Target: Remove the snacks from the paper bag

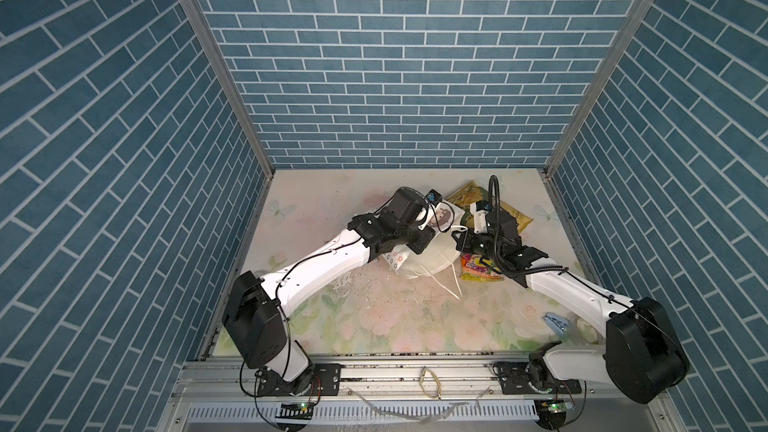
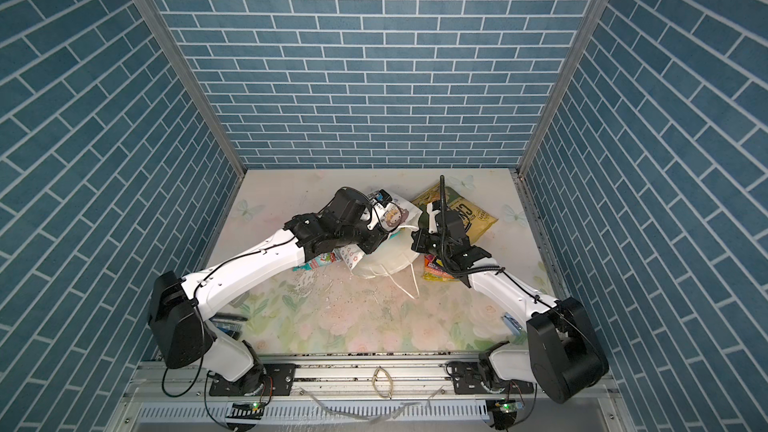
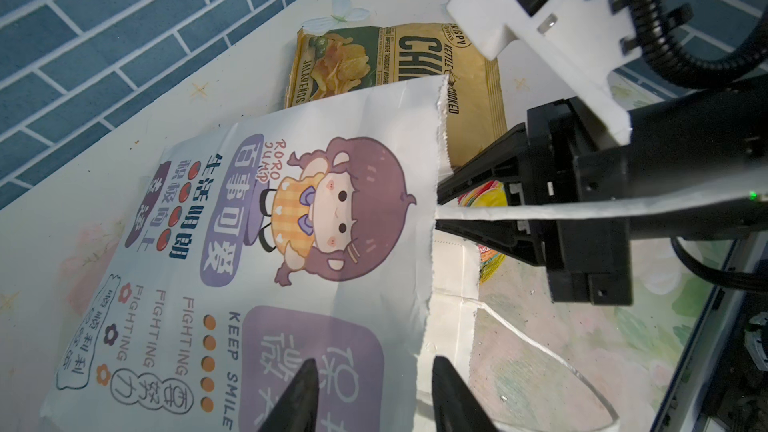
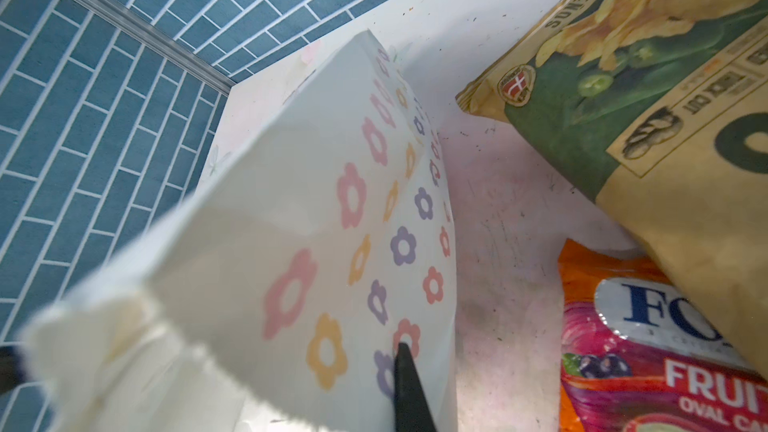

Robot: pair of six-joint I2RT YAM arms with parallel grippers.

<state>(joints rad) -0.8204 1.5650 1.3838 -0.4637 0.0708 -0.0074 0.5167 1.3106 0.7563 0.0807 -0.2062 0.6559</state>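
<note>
I see the paper bag [image 3: 291, 243] lying on its side on the floral table [image 1: 332, 201]. Its upper face is white with a cartoon girl and purple labels, and its mouth edge is ragged and torn. The side panel carries small flower rings in pink, orange and purple. A thin white cord handle [image 1: 453, 284] trails out from the mouth onto the table.

The bag sits between my two grippers. Its mouth faces the right gripper [image 3: 438, 211], and its printed face spreads out ahead of the left gripper [image 3: 376, 392].

Three snacks show outside the bag:
- The yellow-green chips bag [image 1: 515, 218] lies flat just beyond the right gripper, on its far side.
- An orange-pink FOX'S pouch [image 4: 644, 347] lies close under that gripper's wrist, with one corner tucked beneath the chips bag.
- A teal pouch [image 2: 320, 261] peeks out from under the left forearm, behind the left gripper.

My right gripper is clenched on a strip of the bag's rim. From the left wrist camera the white paper runs straight between its black jaws. In the right wrist view one dark finger [image 4: 405, 384] lies against the flower-ring panel.

My left gripper is released. Its two tips stand apart over the torn edge, gripping nothing that I can see.
</note>
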